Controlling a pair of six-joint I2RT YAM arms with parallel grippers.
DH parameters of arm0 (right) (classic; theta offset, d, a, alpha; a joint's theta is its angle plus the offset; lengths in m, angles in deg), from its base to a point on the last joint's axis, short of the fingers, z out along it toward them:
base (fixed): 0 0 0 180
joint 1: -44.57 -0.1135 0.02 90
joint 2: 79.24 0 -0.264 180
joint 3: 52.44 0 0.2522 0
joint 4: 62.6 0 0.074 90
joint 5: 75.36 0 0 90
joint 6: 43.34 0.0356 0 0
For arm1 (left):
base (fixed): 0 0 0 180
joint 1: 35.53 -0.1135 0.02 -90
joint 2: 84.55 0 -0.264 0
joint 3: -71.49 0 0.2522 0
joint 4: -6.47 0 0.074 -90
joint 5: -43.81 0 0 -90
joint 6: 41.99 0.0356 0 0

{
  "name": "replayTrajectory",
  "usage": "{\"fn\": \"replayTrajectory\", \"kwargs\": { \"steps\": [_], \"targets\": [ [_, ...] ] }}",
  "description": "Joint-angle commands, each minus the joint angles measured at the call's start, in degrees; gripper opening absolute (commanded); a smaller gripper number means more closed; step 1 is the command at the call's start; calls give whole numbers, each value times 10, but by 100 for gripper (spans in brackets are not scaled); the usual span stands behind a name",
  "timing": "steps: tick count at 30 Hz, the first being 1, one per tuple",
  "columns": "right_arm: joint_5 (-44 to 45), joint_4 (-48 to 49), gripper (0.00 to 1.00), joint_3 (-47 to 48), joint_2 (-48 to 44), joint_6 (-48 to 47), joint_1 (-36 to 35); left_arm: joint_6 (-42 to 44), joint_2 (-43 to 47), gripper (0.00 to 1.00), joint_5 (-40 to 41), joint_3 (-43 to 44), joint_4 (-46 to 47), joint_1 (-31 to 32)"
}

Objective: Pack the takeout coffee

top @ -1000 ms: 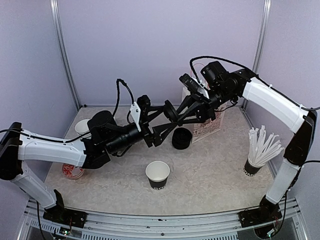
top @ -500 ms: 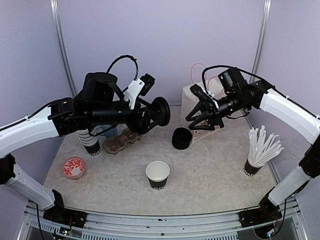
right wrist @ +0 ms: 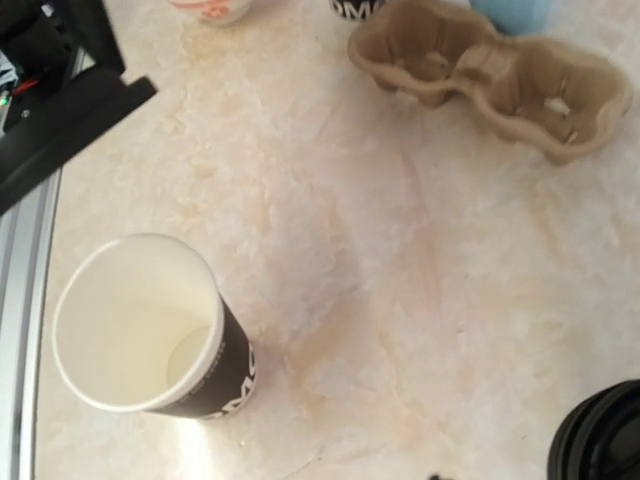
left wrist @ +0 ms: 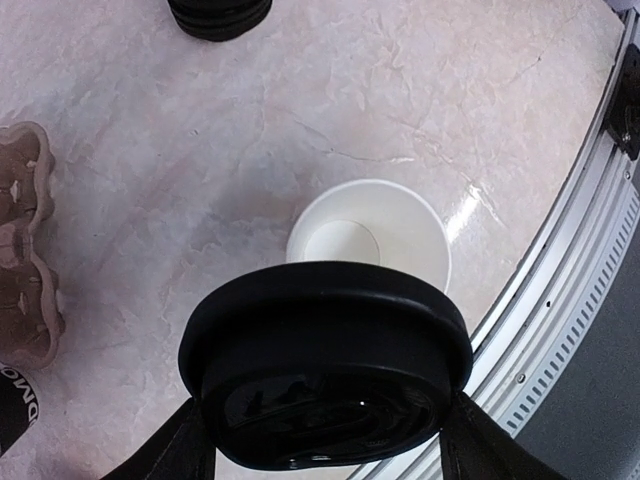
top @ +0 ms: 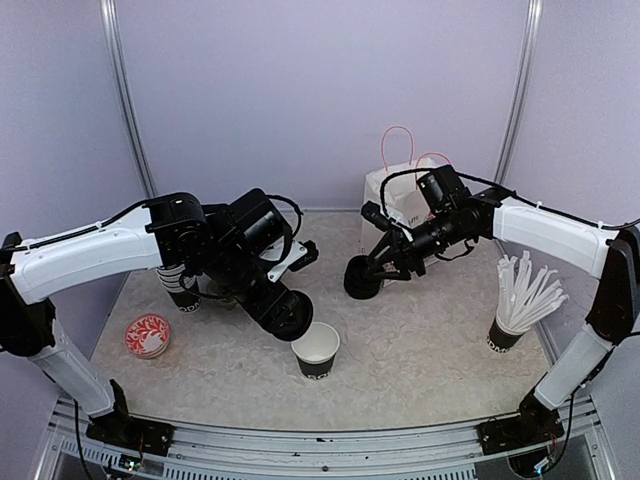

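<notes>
Nearly over cup [left wrist: 368, 235], left end effector's [top: 288, 310] lid [left wrist: 325, 370]

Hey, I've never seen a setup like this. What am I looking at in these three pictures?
Two robot arms are bolted to the near edge of a table. One picture looks down from above; the other two come from a camera on each wrist. On the table are an open paper cup, a stack of black lids, a cardboard cup carrier, a paper bag and a cup of straws. The left gripper holds a black lid close to the open cup. The right gripper hovers by the lid stack.
</notes>
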Motion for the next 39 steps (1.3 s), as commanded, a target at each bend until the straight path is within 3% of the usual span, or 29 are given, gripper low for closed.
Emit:
{"fn": "replayTrajectory", "kwargs": {
  "steps": [1, 10, 39],
  "targets": [
    [-8, 23, 45, -11, 15, 16, 0, -4, -43, 59, -21, 36, -36, 12],
    [-7, 20, 45, -11, 12, 12, -4, 10, -106, 58, -37, 78, -40, 21],
    [-2, 24, 46, -40, -8, -5, -4, 25, -177, 56, -42, 122, -37, 21]
  ]
}}
